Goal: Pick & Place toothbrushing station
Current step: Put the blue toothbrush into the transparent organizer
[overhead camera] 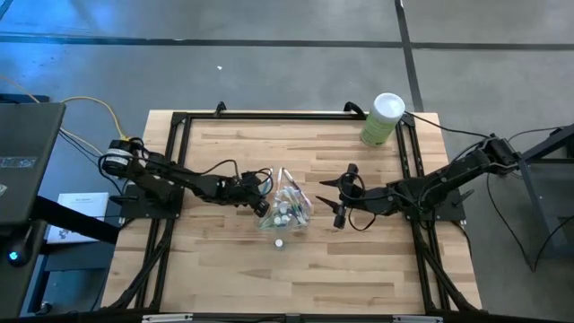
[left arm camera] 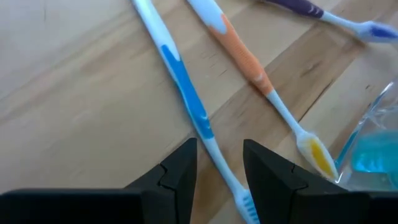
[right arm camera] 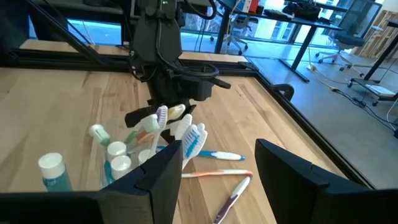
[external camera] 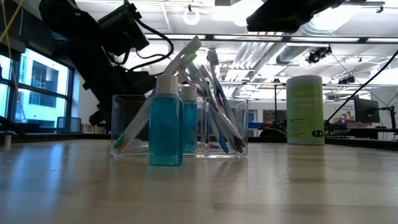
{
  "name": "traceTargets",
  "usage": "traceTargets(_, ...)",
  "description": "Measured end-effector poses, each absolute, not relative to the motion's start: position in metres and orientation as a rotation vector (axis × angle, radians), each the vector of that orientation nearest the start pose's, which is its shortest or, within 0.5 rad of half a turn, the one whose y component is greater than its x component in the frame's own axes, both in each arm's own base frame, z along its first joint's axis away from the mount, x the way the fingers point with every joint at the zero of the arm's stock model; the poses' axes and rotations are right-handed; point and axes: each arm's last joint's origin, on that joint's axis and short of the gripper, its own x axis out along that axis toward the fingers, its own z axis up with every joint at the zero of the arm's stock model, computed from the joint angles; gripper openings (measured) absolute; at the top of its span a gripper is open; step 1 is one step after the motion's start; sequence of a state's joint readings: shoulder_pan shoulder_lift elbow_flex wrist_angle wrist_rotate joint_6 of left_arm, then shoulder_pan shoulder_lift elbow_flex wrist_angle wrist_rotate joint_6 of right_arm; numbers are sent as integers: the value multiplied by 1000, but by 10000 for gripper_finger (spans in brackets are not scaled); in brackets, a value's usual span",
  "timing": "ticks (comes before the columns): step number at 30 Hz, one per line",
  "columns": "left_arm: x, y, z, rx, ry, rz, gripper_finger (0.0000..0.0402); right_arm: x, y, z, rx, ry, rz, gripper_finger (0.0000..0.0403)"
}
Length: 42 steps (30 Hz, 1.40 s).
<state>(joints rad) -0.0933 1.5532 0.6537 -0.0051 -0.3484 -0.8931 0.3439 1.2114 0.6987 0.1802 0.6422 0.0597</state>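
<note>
1. A small clear plastic holder (external camera: pixel 180 127) is stood near the centre of the pale plank-grained wooden table (overhead camera: pixel 224 260). Thin pastel toothbrushes (external camera: pixel 214 102) are leaned inside it, bristles up.
2. Little bottles of blue liquid with white caps (external camera: pixel 166 121) are stood at the holder, one just in front of it.
3. Three toothbrushes are laid flat on the wood beside the holder — a blue-and-white one (left arm camera: pixel 186 102), an orange one (left arm camera: pixel 249 62) and a purple one (left arm camera: pixel 311 11).
4. The left gripper (left arm camera: pixel 219 165) is poised over the blue brush, its dark wedge-shaped fingers spread, nothing pinched.
5. The right gripper (right arm camera: pixel 217 165) is held right of the holder — fingers parted, empty.
6. A tall green cylindrical canister (overhead camera: pixel 383 119) is placed at the far right.
</note>
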Motion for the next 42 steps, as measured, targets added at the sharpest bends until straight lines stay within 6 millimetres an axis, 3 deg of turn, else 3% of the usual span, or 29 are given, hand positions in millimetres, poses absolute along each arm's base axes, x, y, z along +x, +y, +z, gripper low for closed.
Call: traceTargets(42, 276, -11, 142, -665, 754, 610, 126, 247, 70, 253, -98, 282, -305, 193)
